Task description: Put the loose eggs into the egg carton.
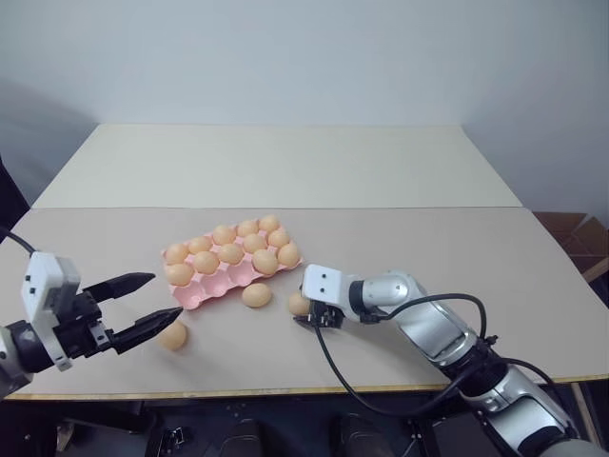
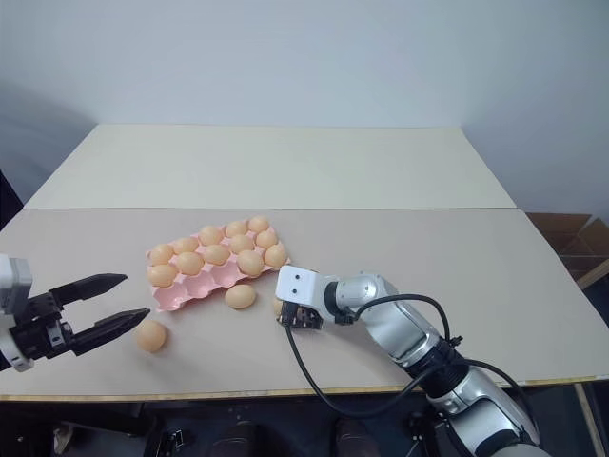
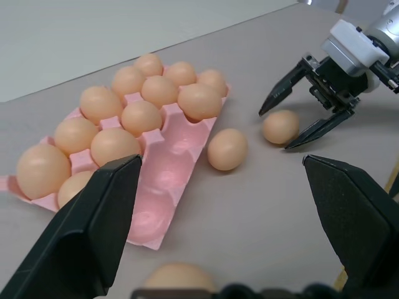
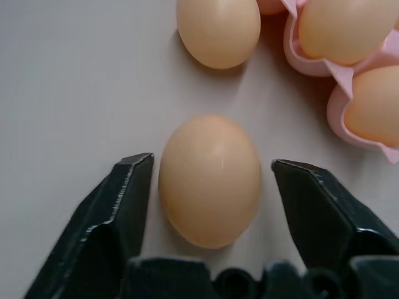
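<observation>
The carton [image 1: 231,268] lies on the counter [image 1: 400,238], skewed, its long side running from about 8 o'clock to 2 o'clock in the head views. Twelve of its cups hold eggs; part of the near row of cups stands empty, though from the head views the exact count of bare cups is hard to make out.

Three eggs lie loose on the counter. One [image 1: 256,294] sits just off the carton's near edge, at about 5 o'clock from its middle. A second [image 1: 299,303] lies just beside it toward 3 o'clock, partly hidden in the head views by the right gripper [image 1: 312,315]. In the right wrist view this egg [image 4: 209,179] sits between the two black fingers [image 4: 118,212], which are spread on either side of it with a thin gap showing on each side; whether either finger touches the shell is not quite clear. The left wrist view shows the same fingers straddling it, apart.

The third egg [image 1: 173,334] lies at about 7 o'clock from the carton, well apart from the other two, and is partly covered by the left gripper [image 1: 164,301]. In the left wrist view it [image 3: 179,277] is cut off at the frame's edge. The left fingers are spread wide and hold nothing, hovering above the counter near that egg.
</observation>
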Available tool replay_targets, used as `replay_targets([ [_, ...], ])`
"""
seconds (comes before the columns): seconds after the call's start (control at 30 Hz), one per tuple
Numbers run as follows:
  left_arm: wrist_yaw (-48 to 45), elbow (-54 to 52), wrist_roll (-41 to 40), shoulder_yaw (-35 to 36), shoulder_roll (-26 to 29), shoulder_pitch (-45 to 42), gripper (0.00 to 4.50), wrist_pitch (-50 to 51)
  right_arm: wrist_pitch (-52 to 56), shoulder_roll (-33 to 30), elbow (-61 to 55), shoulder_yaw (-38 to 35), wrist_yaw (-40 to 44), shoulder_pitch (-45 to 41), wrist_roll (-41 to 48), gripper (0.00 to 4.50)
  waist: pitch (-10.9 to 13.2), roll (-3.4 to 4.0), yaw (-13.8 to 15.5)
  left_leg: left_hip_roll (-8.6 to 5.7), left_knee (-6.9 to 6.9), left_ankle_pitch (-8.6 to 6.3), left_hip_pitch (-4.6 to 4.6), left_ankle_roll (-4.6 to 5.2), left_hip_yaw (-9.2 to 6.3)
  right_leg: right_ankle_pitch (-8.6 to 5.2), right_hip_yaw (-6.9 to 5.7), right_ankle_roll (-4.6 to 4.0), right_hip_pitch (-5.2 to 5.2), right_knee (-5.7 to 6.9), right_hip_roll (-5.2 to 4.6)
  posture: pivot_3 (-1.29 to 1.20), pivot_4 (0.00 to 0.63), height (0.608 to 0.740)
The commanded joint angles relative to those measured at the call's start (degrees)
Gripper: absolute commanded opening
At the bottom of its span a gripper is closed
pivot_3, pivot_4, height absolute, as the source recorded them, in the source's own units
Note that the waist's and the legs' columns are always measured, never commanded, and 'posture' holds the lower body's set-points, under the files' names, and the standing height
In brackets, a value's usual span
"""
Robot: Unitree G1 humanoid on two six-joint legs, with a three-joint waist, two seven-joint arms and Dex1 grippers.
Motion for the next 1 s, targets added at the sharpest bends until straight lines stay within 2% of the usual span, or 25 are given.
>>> replay_targets([
  [0.03, 0.4, -2.5, -0.3, 2.3, -0.3, 0.8, 4.5, -0.8, -0.1, 1.2, -0.8, -1.1, -0.6, -0.7, -0.8, 2.22, 0.0, 0.0, 0.0, 0.0, 0.0, 0.0, 0.0, 0.0, 0.0, 0.0, 0.0, 0.0, 0.0, 0.01, 0.0, 0.0, 0.15, 0.74],
  [0.1, 0.7, -2.7, -0.8, 3.0, -0.3, 1.1, 4.5, -0.5, 0.7, 1.7, -1.9, -2.7, -0.1, -1.1, 0.0, 1.84, 0.0, -0.01, 0.0, 0.01, 0.0, 0.0, 0.02, 0.0, 0.0, 0.0, 0.0, 0.0, 0.01, 0.02, 0.01, 0.0, 0.15, 0.74],
  [0.2, 0.3, -1.8, -0.9, 5.2, -0.2, 2.1, 4.5, -0.5, 1.4, 1.8, -3.6, -4.4, 0.5, -3.5, 0.3, 1.7, 0.0, -0.01, 0.0, 0.02, 0.0, 0.0, 0.02, 0.0, 0.0, 0.0, 0.0, -0.01, 0.0, 0.03, 0.01, 0.0, 0.15, 0.74],
  [0.37, -1.2, 0.8, 1.0, 9.2, -0.4, 5.1, 4.5, -1.4, 2.4, 7.9, -0.6, -4.6, -0.6, -11.0, 0.9, 1.7, 0.0, 0.0, -0.7, 0.11, -0.01, 0.0, 0.06, 0.0, 0.01, 0.01, 0.01, -0.01, -0.05, 0.07, 0.13, 0.0, 0.15, 0.74],
  [0.57, -1.3, -0.7, 0.6, 9.4, -1.7, 6.6, 4.5, -1.5, -2.7, 16.2, 13.9, -2.8, -5.0, -17.7, -3.0, 1.7, 0.0, 0.0, -0.2, 0.19, -0.06, 0.0, 0.06, -0.01, -0.09, -0.05, -0.03, -0.16, -0.05, 0.13, 0.24, 0.0, 0.15, 0.74],
  [0.8, -0.5, -3.4, -0.2, 9.3, -3.3, 7.6, 4.5, -1.2, -7.6, 21.8, 23.0, -1.6, -6.3, -20.0, -5.2, 1.7, -0.1, -0.11, -0.3, 0.12, -0.05, 0.0, 0.01, -0.02, -0.02, -0.03, -0.03, -0.16, -0.05, 0.06, 0.1, 0.0, 0.15, 0.74],
  [1.0, -0.3, -3.8, -0.5, 9.0, -3.3, 7.9, 4.5, -1.2, -7.5, 23.8, 22.3, -3.1, -6.3, -20.0, -5.1, 3.69, -0.1, -0.11, -0.4, 0.16, -0.07, -0.01, 0.02, -0.03, -0.04, -0.03, -0.04, -0.16, -0.07, 0.11, 0.16, 0.0, 0.15, 0.74],
])
